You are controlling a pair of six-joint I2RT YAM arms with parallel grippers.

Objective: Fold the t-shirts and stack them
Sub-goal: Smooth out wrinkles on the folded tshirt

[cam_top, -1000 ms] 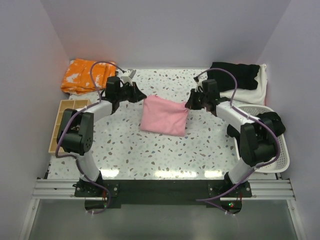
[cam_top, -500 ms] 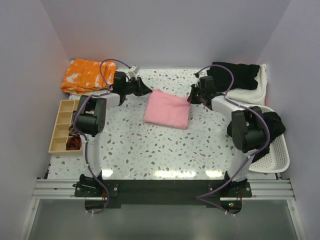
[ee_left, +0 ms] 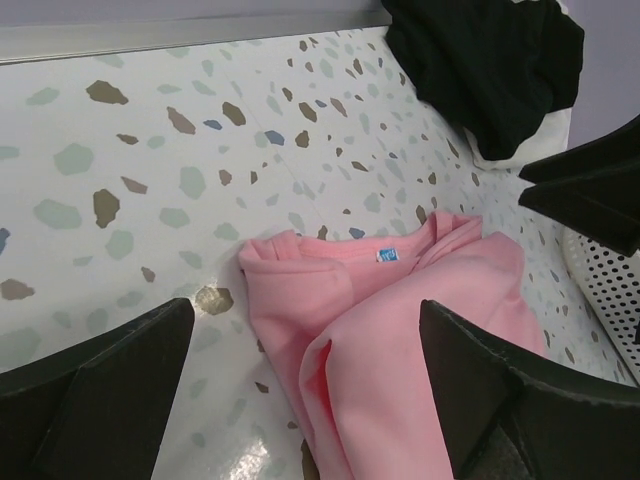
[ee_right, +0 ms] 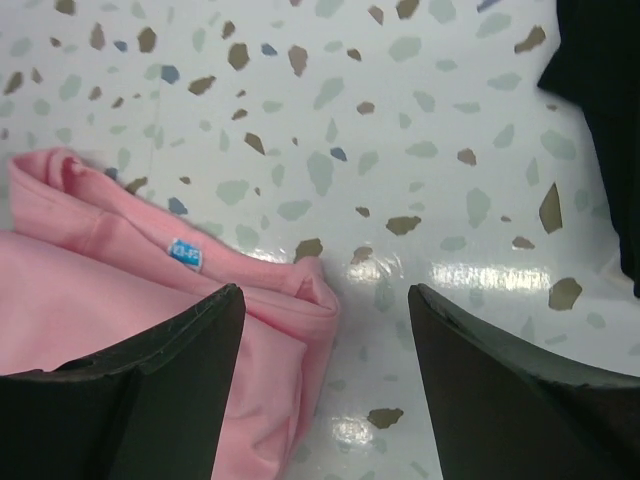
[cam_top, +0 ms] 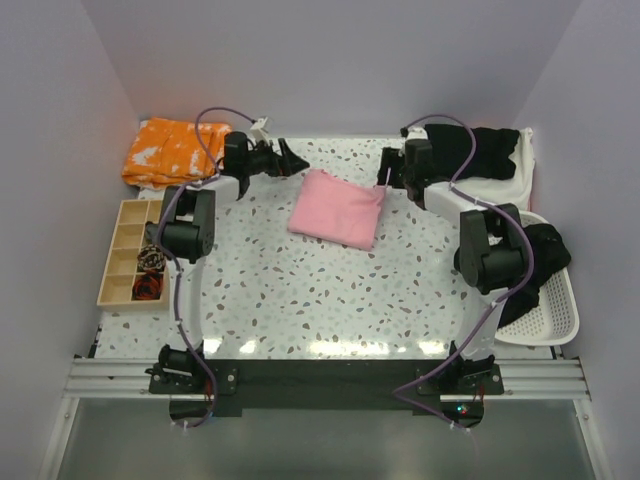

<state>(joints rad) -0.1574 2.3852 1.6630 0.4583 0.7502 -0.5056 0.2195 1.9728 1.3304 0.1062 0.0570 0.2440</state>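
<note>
Plainly, the light pink t-shirt (cam_top: 335, 210) lies folded on the speckled desk (cam_top: 300, 290), toward the far side and between the two arms. The left fingers (ee_left: 100, 390) are spread wide above its left edge and hold nothing; the wrist view shows the neckline and a small blue label (ee_left: 386, 255) in the gap between them. The right fingers (ee_right: 500, 400) are likewise spread apart and empty, poised over the shirt's far right corner, where the folded hem meets the bare desk. In the far right corner the black t-shirt (cam_top: 475, 150) lies folded on top of the off-white t-shirt (cam_top: 505, 188), well apart from the pink one. An orange cloth (cam_top: 165, 152) sits in the far left corner, a wooden compartment tray (cam_top: 130, 250) along the left edge, and a white basket (cam_top: 550, 300) along the right.
</note>
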